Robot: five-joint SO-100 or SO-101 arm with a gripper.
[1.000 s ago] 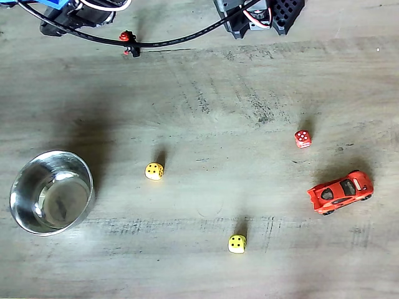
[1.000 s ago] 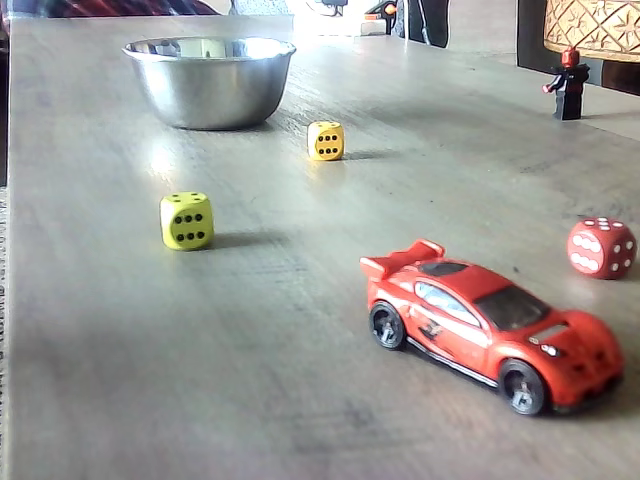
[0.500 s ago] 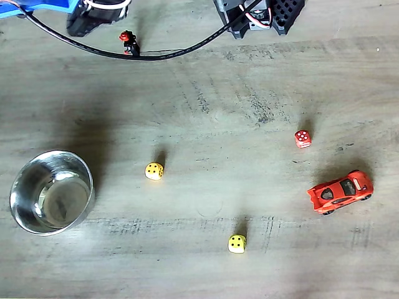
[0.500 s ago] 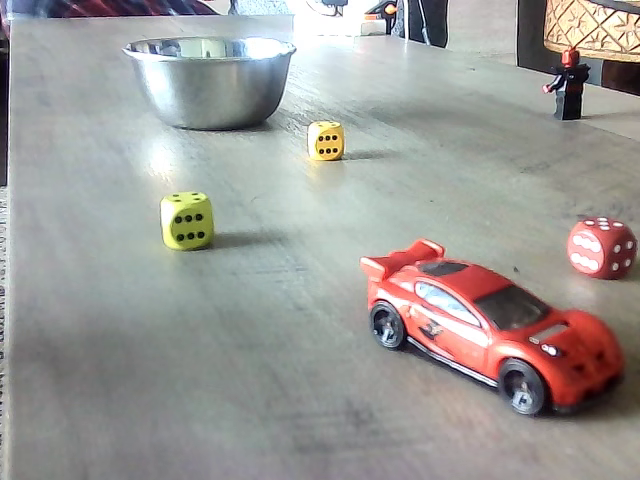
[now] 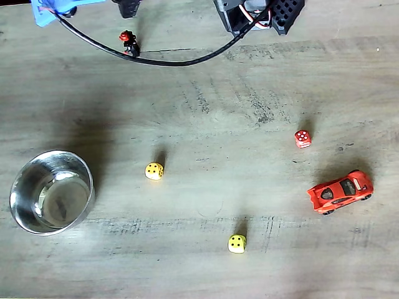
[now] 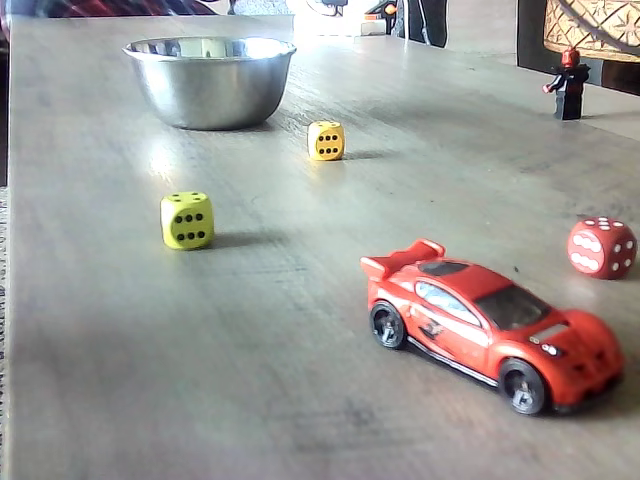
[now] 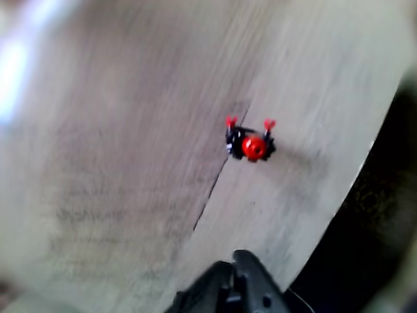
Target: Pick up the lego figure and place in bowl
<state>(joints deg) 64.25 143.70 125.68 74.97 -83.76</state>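
- Lego figure [image 5: 129, 43]: stands upright on the table [image 5: 206, 112] at 11 o'clock in a fixed view, well apart from the bowl [image 5: 51, 192] at 8 o'clock.
- Gripper [image 7: 236, 282]: black tip at 6 o'clock in the wrist view, clear of the figure; jaw opening cannot be determined.

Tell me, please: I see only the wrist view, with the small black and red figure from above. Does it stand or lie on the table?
Observer: It stands upright; a fixed view shows the lego figure from the side, on its feet.
Operator: Where is the bowl? I cannot find it.
Observer: In a fixed view from above, the bowl sits at the lower left, well apart from the figure, which is near the top edge.
Operator: Is something close to the figure that may disturb me?
Observer: Yes, a black cable passes right next to it in that same view. I cannot tell whether they touch.
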